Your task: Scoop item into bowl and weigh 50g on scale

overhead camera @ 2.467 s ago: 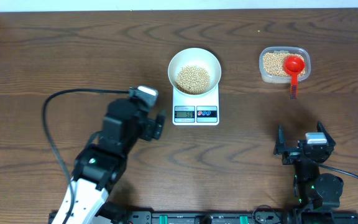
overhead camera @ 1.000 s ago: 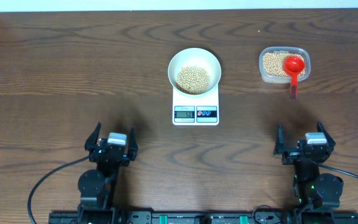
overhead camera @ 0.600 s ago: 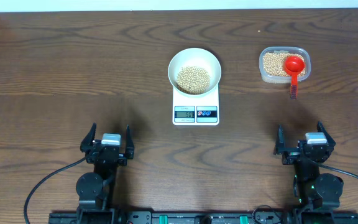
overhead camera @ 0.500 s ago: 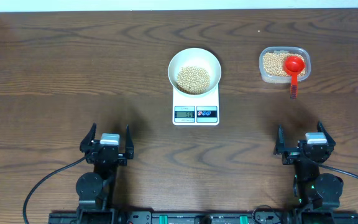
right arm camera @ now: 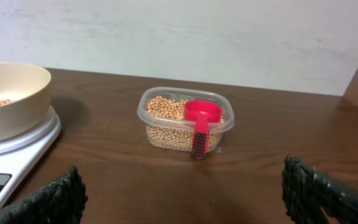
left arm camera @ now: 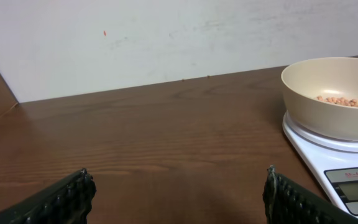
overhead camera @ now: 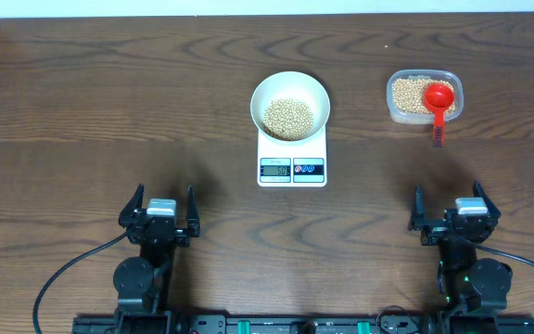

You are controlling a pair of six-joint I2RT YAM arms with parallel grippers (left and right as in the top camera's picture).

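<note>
The surface [overhead camera: 109, 93] is dark brown wood with a clear wavy grain. In the upper middle of the overhead view stands one scale [overhead camera: 292, 158]. It is a flat white plastic rectangle with rounded corners, one grey display [overhead camera: 274, 169] and two small round buttons [overhead camera: 308, 169], one red and one blue. On the scale sits one bowl [overhead camera: 290, 85], round, smooth and cream-white. In its bottom lies a low heap of beans [overhead camera: 288, 116], small, round and pale tan, too many to count. In the upper right of the frame there is one tub [overhead camera: 389, 97] of clear plastic, a rectangle with rounded corners, which holds more of the same beans. One red plastic scoop [overhead camera: 438, 96] rests on them with its round cup up, and its ribbed handle goes over the near rim of the tub.

Two tools are visible. The left tool [overhead camera: 164, 193] is in the lower left of the frame and the right tool [overhead camera: 446, 193] is in the lower right. Both have black fingers with a ridged texture, and the fingers stand wide apart with nothing between them. The beans in the bowl are well apart from both tools: up and to the right of the left tool, up and to the left of the right tool. The tub is straight above the right tool in the frame, also well apart.
</note>
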